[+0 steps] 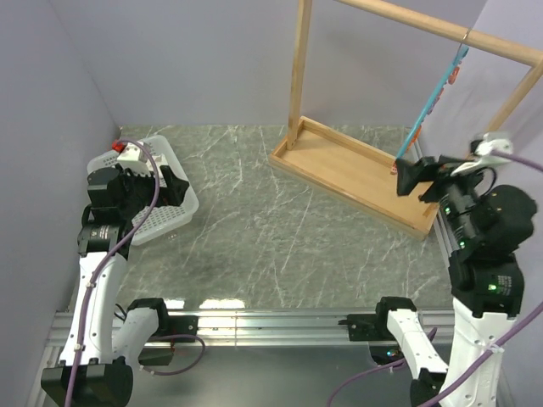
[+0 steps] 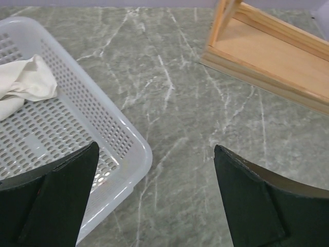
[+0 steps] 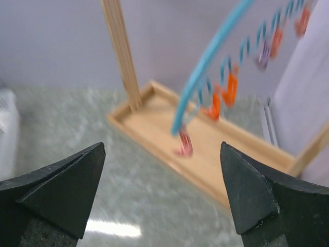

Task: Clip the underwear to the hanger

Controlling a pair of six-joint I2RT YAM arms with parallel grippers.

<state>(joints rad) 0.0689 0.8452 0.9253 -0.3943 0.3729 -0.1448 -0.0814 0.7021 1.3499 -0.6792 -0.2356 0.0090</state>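
Left wrist view shows the left pincer (image 2: pixel 157 148) spread wide and empty, the underwear (image 2: pixel 28 82) lying up-left in the basket (image 2: pixel 140 150).

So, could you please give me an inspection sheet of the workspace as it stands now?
Surface: green marbled table.
Job's things: underwear lies crumpled in the white perforated basket; hanger hangs from the top bar of the wooden rack, and its orange clips hold nothing.
Clutter: none.
Grippers: left gripper over the basket's corner, jaws open, empty; right gripper facing the hanger, jaws open, empty.
Cables: purple cables run along both arms.
Surroundings: plain pale walls; metal rail at the near edge.
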